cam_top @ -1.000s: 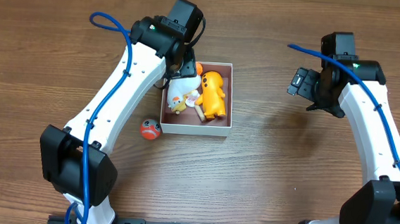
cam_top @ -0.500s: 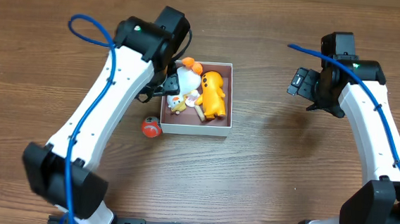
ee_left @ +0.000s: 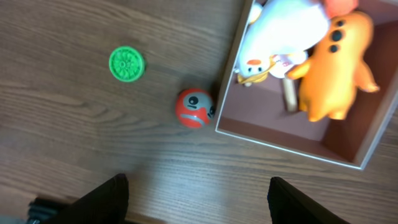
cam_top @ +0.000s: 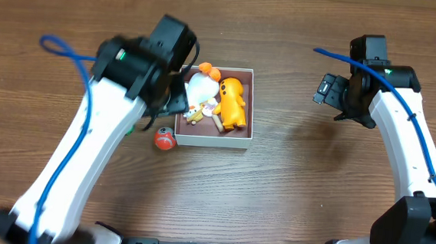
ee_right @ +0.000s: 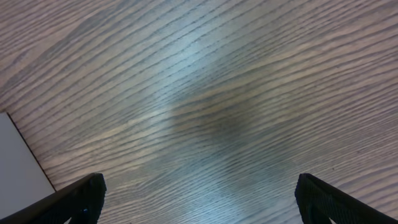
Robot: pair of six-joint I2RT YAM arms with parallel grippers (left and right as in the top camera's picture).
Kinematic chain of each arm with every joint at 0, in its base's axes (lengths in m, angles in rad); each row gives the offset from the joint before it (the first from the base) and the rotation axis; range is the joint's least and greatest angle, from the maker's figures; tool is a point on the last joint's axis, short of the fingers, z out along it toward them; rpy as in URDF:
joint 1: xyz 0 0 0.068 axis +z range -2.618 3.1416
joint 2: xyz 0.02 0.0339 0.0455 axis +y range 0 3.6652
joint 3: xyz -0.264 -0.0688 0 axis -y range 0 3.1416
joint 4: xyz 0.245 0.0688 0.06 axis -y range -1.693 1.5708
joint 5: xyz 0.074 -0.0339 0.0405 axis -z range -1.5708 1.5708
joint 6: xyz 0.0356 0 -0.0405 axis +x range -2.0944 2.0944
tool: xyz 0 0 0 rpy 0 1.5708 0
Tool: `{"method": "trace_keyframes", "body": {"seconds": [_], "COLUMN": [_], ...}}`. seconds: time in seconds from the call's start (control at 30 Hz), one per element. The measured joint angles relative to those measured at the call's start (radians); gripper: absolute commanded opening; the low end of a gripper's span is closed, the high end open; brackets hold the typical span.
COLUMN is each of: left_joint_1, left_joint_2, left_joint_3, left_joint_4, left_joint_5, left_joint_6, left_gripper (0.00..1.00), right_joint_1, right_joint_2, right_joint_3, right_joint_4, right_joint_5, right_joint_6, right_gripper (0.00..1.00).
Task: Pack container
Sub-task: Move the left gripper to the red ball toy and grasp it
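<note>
Container (cam_top: 213,143): mid-table, slightly toward the far edge. It holds a white bird toy (cam_top: 199,90) and an orange figure (cam_top: 232,102), w/ bare floor along its near side. Red ball w/ a face (ee_left: 194,107) sits on the table (cam_top: 290,196) just beside the near-left corner of the box; contact unclear. Green disc (ee_left: 126,63) lies farther toward the left edge. Left hand (ee_left: 198,183) hovers over the ball area, fingers spread, empty. Right hand (ee_right: 199,190) is spread, empty, over bare wood toward the right edge. Step, prob.: collecting the loose items. Next move likely needs the left hand to descend, straddle the ball, clear the wall and release over free floor.
</note>
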Motion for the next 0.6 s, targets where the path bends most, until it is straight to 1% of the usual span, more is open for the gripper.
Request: {"method": "trace_keyframes", "body": {"seconds": [0.13,0.23,0.27,0.33,0.37,0.4,0.43,0.5,0.6], "left_joint_1": [-0.049,-0.070,-0.070,-0.070,-0.070,-0.070,-0.070,-0.070,-0.070], "left_joint_2": [-0.191,-0.357,-0.414,-0.496,-0.548,-0.566,-0.581,-0.583,-0.559], "left_joint_3": [-0.166,-0.365,-0.446,-0.578,-0.679,-0.725,-0.774,-0.832,-0.858], "left_joint_4": [0.059,0.167,0.210,0.279,0.353,0.388,0.457,0.537,0.611], "left_joint_5": [-0.031,-0.048,-0.053,-0.063,-0.070,-0.074,-0.075,-0.079,-0.089], "left_joint_6": [-0.031,-0.052,-0.058,-0.060,-0.036,-0.006,0.038,0.120,0.241], "left_gripper": [0.72,0.72,0.71,0.74,0.75,0.75,0.76,0.71,0.64], "right_joint_1": [0.000,0.000,0.000,0.000,0.000,0.000,0.000,0.000,0.000], "right_joint_2": [0.000,0.000,0.000,0.000,0.000,0.000,0.000,0.000,0.000], "right_joint_3": [0.000,0.000,0.000,0.000,0.000,0.000,0.000,0.000,0.000], "right_joint_4": [-0.001,0.000,0.000,-0.001,-0.001,0.000,0.000,-0.001,0.000], "right_joint_5": [0.000,0.000,0.000,0.000,0.000,0.000,0.000,0.000,0.000], "right_joint_6": [0.000,0.000,0.000,0.000,0.000,0.000,0.000,0.000,0.000], "right_gripper": [1.00,1.00,1.00,1.00,1.00,1.00,1.00,1.00,1.00]}}
